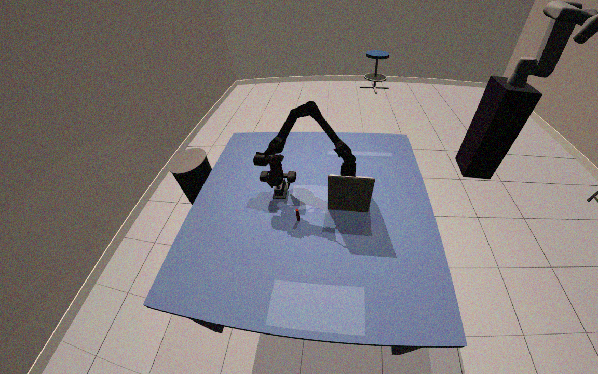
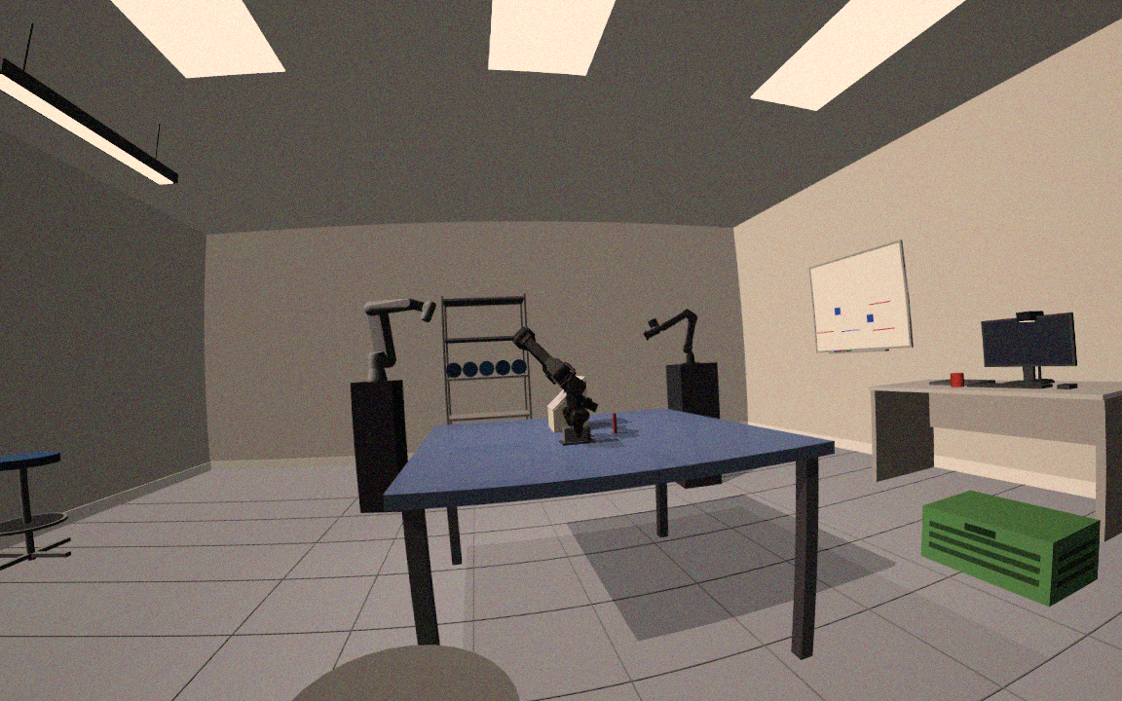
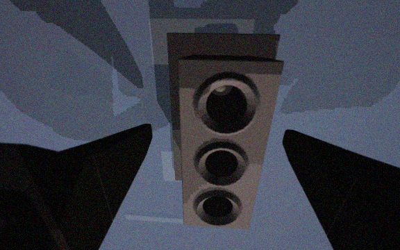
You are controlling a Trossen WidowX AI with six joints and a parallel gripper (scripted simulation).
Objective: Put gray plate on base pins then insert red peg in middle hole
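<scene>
Your gripper [image 3: 217, 139] is wide open and holds nothing: in the wrist view the two dark fingers stand well apart on either side of the plate [image 3: 222, 139], with bare table showing between each finger and the plate's edges.

The plate sits directly under the gripper, long axis running away from the camera. You see three holes in a row: large one at the far end, middle hole [image 3: 221, 162] smaller, third at the near end. All three look dark inside; a small pale patch shows at the top rim of the far hole, can't tell if that's a pin. The darker base [image 3: 221, 46] pokes out beyond the plate's far end and along its left edge. Whether the plate is fully seated flat, you can't tell from here.

In the top view the arm [image 1: 310, 116] arches over from its mount beside the tan box [image 1: 351, 192], with the gripper [image 1: 281, 190] pointing down at the plate and base spot on the blue table [image 1: 320, 260].

The peg [image 1: 297, 213] stands upright on the table, near the gripper, toward the camera side and apart from plate and fingers. The exterior view shows the peg [image 2: 614, 423] just right of the gripper [image 2: 576, 433].
</scene>
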